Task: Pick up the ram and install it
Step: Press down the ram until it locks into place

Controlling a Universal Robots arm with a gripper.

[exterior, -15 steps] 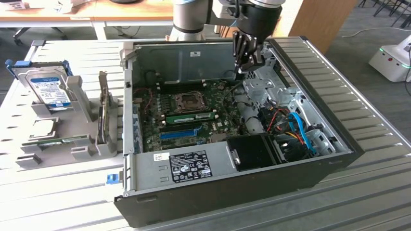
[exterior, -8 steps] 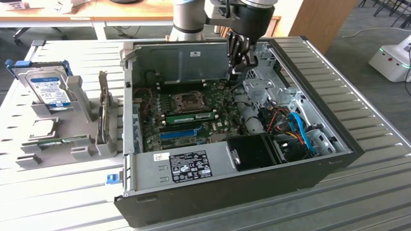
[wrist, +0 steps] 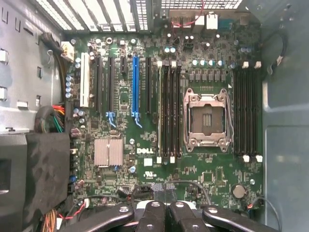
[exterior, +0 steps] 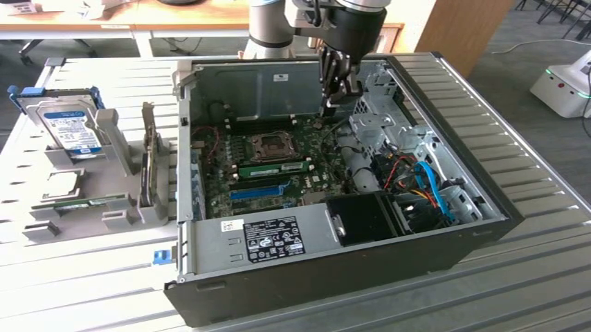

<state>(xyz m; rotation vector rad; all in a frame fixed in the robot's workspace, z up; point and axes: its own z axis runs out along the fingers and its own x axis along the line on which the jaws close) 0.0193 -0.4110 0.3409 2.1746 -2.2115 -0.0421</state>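
The ram (exterior: 275, 168) sits in a memory slot on the motherboard (exterior: 309, 181), just beside the empty processor socket (exterior: 274, 145), inside the open computer case (exterior: 406, 266). The pincer (exterior: 334, 102) hangs above the board's far edge, closed and holding nothing. A hard drive (exterior: 74, 128) stands in a grey holder on the worktop (exterior: 83, 277), at the exterior view's left.

Closed end effector (wrist: 166, 210) hangs over the motherboard (wrist: 207, 175) with its blue expansion slot (wrist: 135, 89).

Green ram (exterior: 277, 168) upright in slot
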